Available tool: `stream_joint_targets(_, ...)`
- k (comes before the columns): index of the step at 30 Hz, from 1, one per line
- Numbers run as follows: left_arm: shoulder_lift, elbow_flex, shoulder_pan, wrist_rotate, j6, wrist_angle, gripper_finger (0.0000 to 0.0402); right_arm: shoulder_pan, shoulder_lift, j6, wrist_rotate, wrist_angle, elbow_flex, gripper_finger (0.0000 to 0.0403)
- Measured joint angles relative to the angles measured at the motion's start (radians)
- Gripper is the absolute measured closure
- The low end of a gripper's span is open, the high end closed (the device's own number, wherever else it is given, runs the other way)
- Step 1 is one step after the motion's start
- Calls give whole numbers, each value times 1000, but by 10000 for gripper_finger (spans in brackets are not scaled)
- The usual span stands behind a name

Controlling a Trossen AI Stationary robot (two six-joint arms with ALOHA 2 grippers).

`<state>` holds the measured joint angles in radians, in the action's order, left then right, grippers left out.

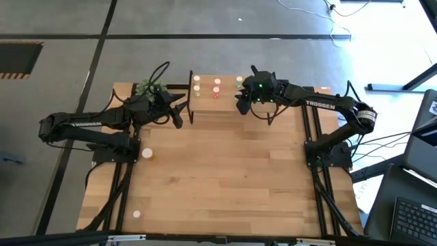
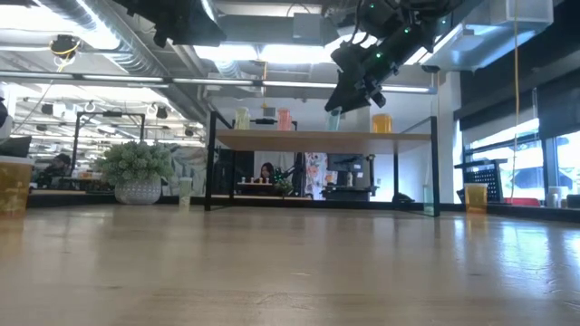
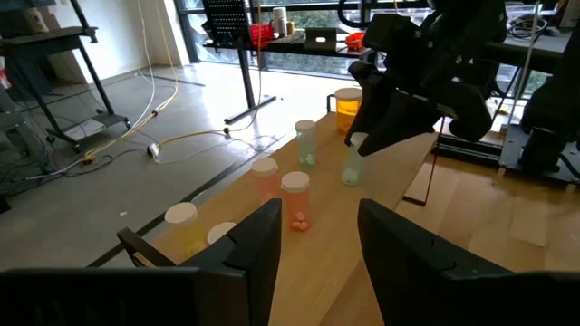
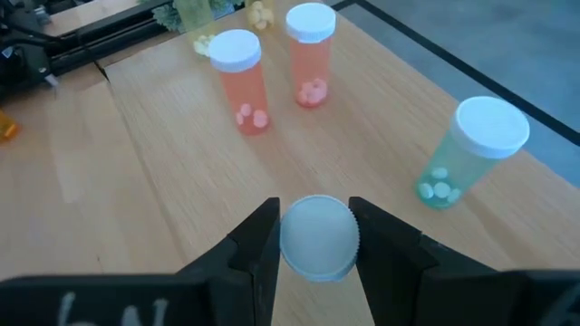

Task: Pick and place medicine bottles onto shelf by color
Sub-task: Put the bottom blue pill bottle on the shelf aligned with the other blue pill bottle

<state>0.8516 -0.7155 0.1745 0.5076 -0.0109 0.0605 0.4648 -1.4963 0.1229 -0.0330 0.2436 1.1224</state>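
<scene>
The shelf [image 1: 217,101] stands at the table's far edge. On it are yellowish bottles [image 3: 181,226], two pink bottles [image 4: 240,81] and one green bottle [image 4: 471,149], with a larger orange one [image 3: 347,104] farther along. My right gripper [image 4: 315,240] hangs over the shelf's right part, shut on another green bottle [image 3: 352,165] next to the standing green one. My left gripper [image 3: 317,244] is open and hovers off the shelf's left end [image 1: 179,113], touching nothing. My right gripper pinches the green bottle's white cap [image 4: 315,237] between its two fingers, one on each side of the cap's rim. The fingers come from the upper right, slanting down. The bottle hangs upright below them [image 2: 333,119], its base at or just above the shelf board; which, I cannot tell.
A potted green plant [image 1: 150,87] sits at the far left corner beside the shelf. Two loose bottles lie on the table's left side, one mid-table [image 1: 147,154] and one near the front edge [image 1: 136,214]. The wide middle of the tabletop [image 1: 225,171] is bare wood.
</scene>
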Motion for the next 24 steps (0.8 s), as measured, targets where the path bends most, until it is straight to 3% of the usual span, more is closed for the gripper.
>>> stream_joint_targets(24,0,0,0,0,0,0,260,0,0,30,-54,1,0,276)
